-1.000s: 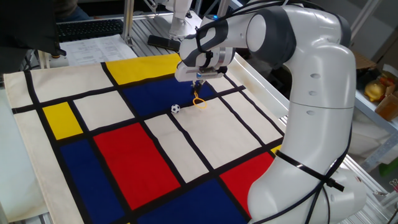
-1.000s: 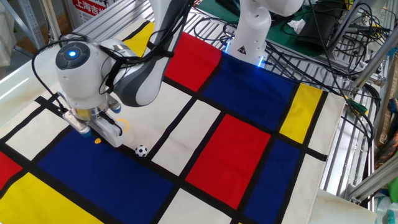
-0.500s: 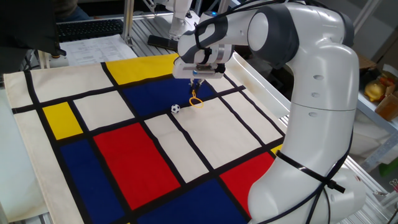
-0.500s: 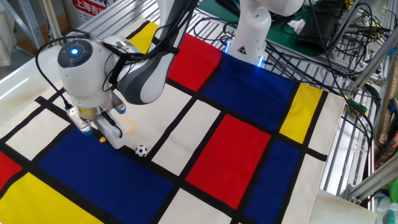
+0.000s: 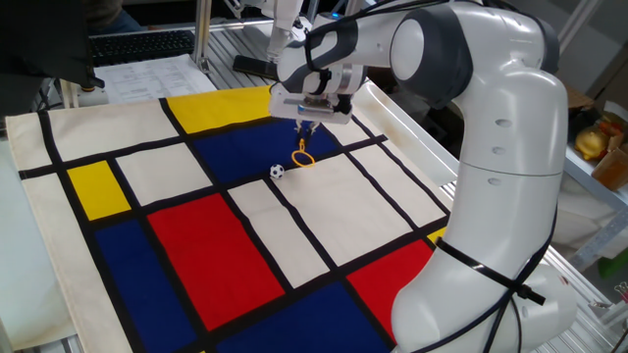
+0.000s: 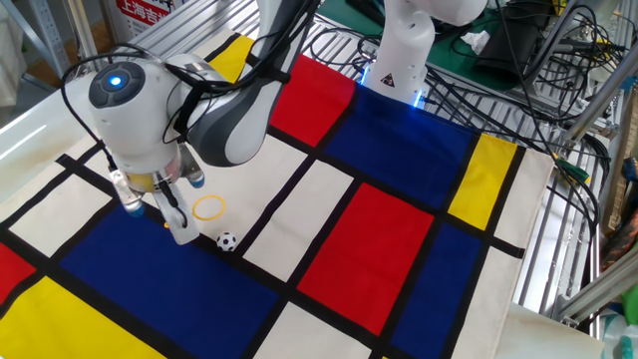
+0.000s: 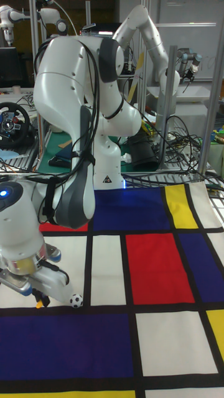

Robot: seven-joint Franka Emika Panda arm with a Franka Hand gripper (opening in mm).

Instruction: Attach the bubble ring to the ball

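Observation:
The bubble ring (image 5: 303,157) is a thin orange-yellow loop hanging just above the blue patch of the cloth. My gripper (image 5: 306,128) is shut on its short handle from above. In the other fixed view the bubble ring's loop (image 6: 209,207) sticks out to the right of my gripper (image 6: 171,219). The ball (image 5: 278,172), white with black patches, rests on a black line of the cloth, a little to the left of the ring and apart from it. The ball (image 6: 227,241) also shows below the loop there. In the tall view the ball (image 7: 76,301) lies right of my gripper (image 7: 40,300), and the loop is hidden.
A cloth (image 5: 245,255) of red, blue, yellow and white rectangles covers the table. My arm's base (image 6: 399,60) stands at the far edge with cables (image 6: 538,60) beside it. A keyboard (image 5: 137,44) and papers lie beyond the cloth. A second arm (image 7: 149,37) stands behind.
My gripper has risen and shifted slightly toward the yellow patch, carrying the ring. The loop now hangs freer and shows fully in the other fixed view. The ball has not moved.

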